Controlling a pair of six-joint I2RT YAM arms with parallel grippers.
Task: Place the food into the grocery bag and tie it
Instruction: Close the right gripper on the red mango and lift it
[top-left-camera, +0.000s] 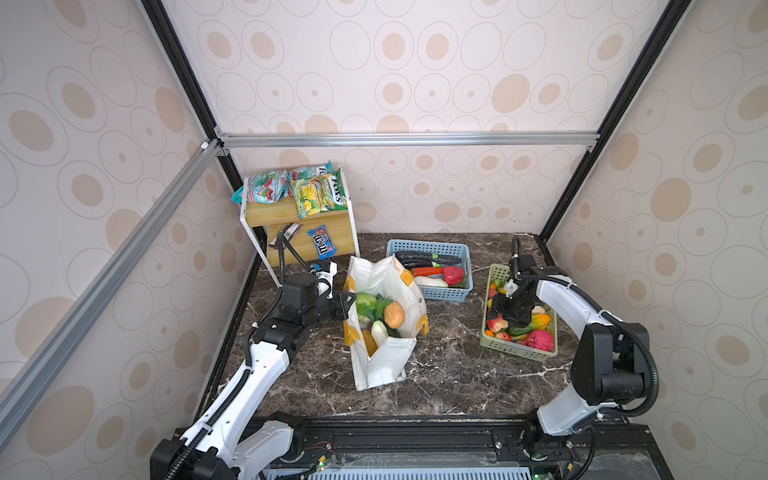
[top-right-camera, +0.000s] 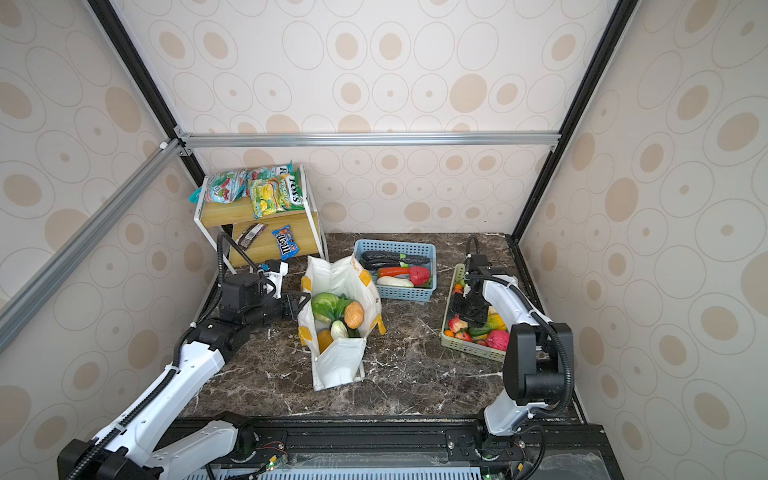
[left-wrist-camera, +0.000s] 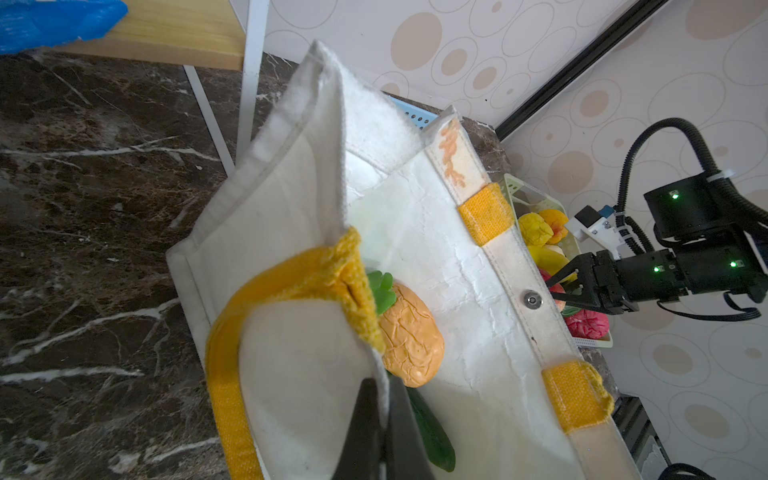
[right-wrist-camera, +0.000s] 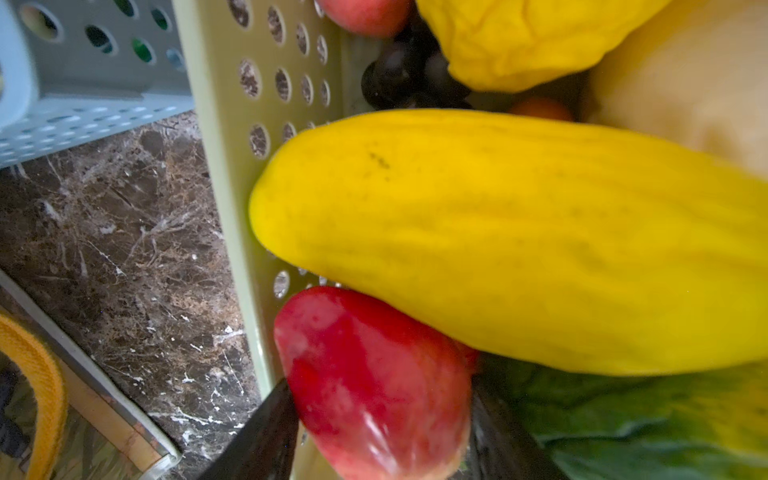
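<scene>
My left arm (top-left-camera: 266, 365) reaches rightward, jaws clenched on the grocery bag (top-left-camera: 386, 357) rim at the tabletop (top-left-camera: 453, 374) centre; my right arm (top-left-camera: 573, 303) bends down over the green basket (top-left-camera: 519, 351), jaws straddling a red fruit (right-wrist-camera: 374, 386), grip unclear.

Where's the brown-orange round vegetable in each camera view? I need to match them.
Top view: brown-orange round vegetable inside the grocery bag, by its right wall.
Top view: vegetable, same place in the bag.
Left wrist: vegetable inside the bag, just past the yellow strap.
Right wrist: not in it.
Shared landmark: the green basket, in all four.
</scene>
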